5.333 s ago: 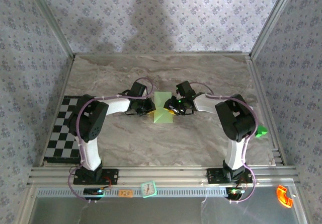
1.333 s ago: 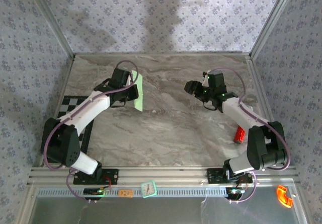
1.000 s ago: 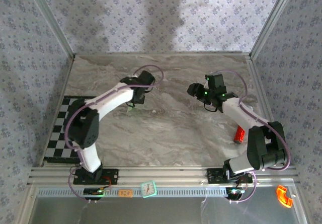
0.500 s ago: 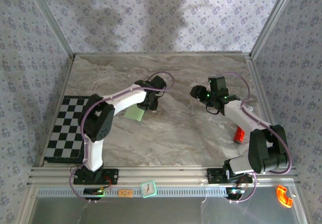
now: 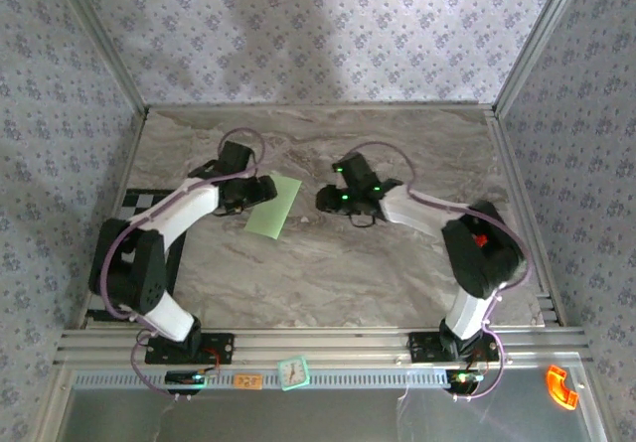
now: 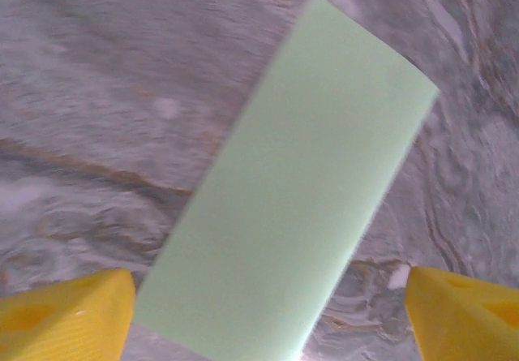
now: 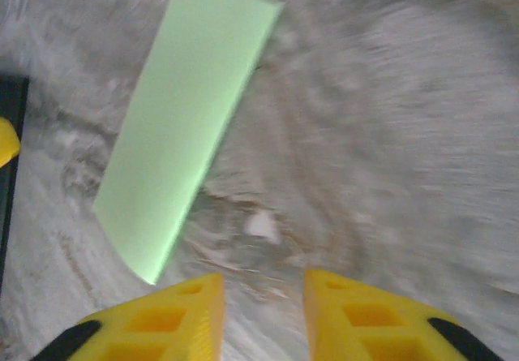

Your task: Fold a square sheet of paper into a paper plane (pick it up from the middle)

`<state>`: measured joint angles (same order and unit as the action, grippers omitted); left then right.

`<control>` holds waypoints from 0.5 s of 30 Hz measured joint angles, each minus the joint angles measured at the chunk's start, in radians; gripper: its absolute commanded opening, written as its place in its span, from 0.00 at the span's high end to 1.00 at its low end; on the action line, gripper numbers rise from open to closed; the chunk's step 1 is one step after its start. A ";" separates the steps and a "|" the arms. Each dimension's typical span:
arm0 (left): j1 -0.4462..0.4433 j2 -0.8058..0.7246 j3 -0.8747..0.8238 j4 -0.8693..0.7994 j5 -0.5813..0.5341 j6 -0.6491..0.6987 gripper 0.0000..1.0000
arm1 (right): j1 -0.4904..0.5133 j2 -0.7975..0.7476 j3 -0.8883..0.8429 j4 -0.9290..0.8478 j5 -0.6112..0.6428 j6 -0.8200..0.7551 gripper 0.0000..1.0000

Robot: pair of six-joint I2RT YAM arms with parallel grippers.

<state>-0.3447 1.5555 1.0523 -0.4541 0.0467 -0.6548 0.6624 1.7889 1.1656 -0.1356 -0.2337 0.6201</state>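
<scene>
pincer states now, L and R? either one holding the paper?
Left pincer: wide open, empty; the green paper lies loose in front of it.
Right pincer: open by a narrow gap, nothing in it.

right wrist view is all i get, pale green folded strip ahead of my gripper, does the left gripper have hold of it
Observer: No. In the left wrist view the left gripper is open wide, and the paper lies flat on the table below it, unclamped.
Operator: where does it sit overall
Observer: In the top view it lies left of the table's centre, between the two grippers. The right gripper is off its right edge, with bare table between them.
Operator: anything else on the table
Observer: A checkerboard mat at the table's left edge, partly under the left arm.
</scene>
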 measured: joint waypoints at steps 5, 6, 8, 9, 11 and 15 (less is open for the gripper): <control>0.085 -0.074 -0.127 0.033 0.013 -0.028 0.00 | 0.113 0.187 0.206 -0.005 -0.020 -0.011 0.75; 0.097 -0.085 -0.144 0.033 0.014 -0.031 0.00 | 0.127 0.219 0.245 -0.013 -0.024 -0.013 0.75; 0.114 -0.104 -0.163 0.037 0.017 -0.035 0.00 | 0.151 0.286 0.328 -0.039 -0.029 -0.019 0.76; 0.121 -0.113 -0.169 0.039 0.018 -0.036 0.00 | 0.158 0.318 0.367 -0.055 -0.032 -0.024 0.75; 0.129 -0.128 -0.173 0.040 0.021 -0.039 0.00 | 0.163 0.369 0.425 -0.087 -0.035 -0.031 0.75; 0.135 -0.141 -0.174 0.055 0.034 -0.039 0.00 | 0.158 0.435 0.488 -0.162 -0.037 -0.042 0.75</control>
<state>-0.2100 1.4143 0.8780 -0.3988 0.0803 -0.6941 0.8200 2.2242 1.6531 -0.2977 -0.2703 0.5785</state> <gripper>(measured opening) 0.997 0.252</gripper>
